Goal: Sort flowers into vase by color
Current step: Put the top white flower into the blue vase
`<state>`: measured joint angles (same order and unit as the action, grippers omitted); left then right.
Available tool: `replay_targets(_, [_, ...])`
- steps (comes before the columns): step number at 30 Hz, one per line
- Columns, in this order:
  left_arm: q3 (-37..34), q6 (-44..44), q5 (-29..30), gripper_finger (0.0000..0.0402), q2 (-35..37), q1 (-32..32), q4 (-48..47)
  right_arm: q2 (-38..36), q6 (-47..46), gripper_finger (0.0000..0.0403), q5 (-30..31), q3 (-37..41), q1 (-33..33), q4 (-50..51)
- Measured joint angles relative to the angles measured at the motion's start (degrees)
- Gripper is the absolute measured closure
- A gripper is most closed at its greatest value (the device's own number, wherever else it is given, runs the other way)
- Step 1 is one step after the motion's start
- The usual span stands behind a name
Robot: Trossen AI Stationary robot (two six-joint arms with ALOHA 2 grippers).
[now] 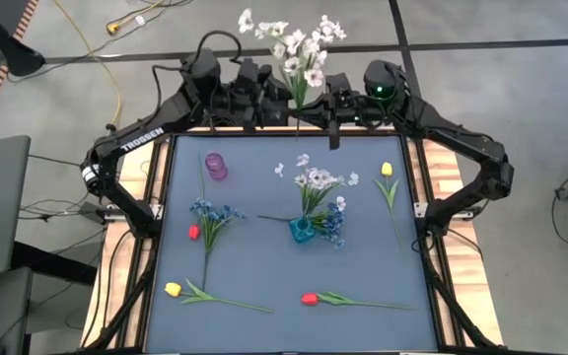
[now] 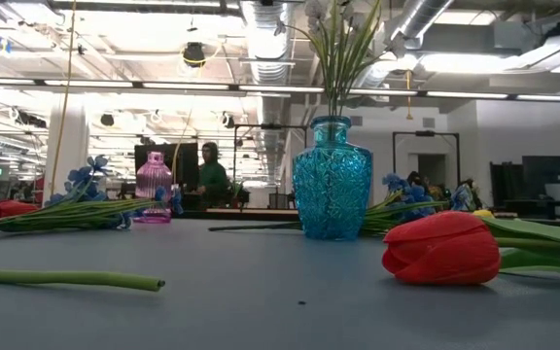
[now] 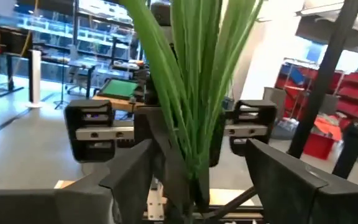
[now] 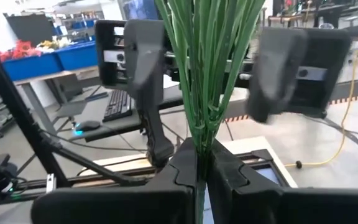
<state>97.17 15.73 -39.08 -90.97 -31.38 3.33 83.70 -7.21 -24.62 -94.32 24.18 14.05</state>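
High view first: a bunch of white sprigs [image 1: 294,44] stands upright at the far edge of the table [image 1: 264,256], its blossoms fanned out beyond the table's edge, right where the two arms meet. Right wrist view: the right gripper [image 4: 199,171] has its fingers [image 4: 166,171] pinched tight on the green stems, low down on the bundle, and the leaves rise straight up from the grip. Left wrist view: the left gripper [image 3: 194,183] is spread wide, its fingers [image 3: 129,180] standing clear on either side of the same stems, not pressing on them. So the right arm alone carries the bunch!

Out on the mat, the teal vase [image 1: 302,230] sits near the middle with white sprigs [image 1: 319,180] already in it, and a blue sprig [image 1: 334,222] lies just beside it on the right arm's side. The small pink vase [image 1: 215,166] stands well apart, toward the far left corner, with nothing in it. Between that vase and the near edge lie another blue sprig [image 1: 210,212] and a red tulip [image 1: 193,232], close together. A yellow tulip [image 1: 387,170] lies off on the right. Along the near edge there is a second yellow tulip [image 1: 173,289] on the left and a second red tulip [image 1: 309,298] near the centre, both flat on the mat. In the low view, a person [image 2: 209,173] shows in the room behind the table.
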Motion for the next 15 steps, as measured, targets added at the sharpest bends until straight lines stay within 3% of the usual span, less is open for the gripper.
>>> replay_targets(15, [0.0,-1.7,4.9,0.0176,0.0,5.5,3.1,0.0,-0.2,0.0362,0.6,0.0,-1.6,3.8])
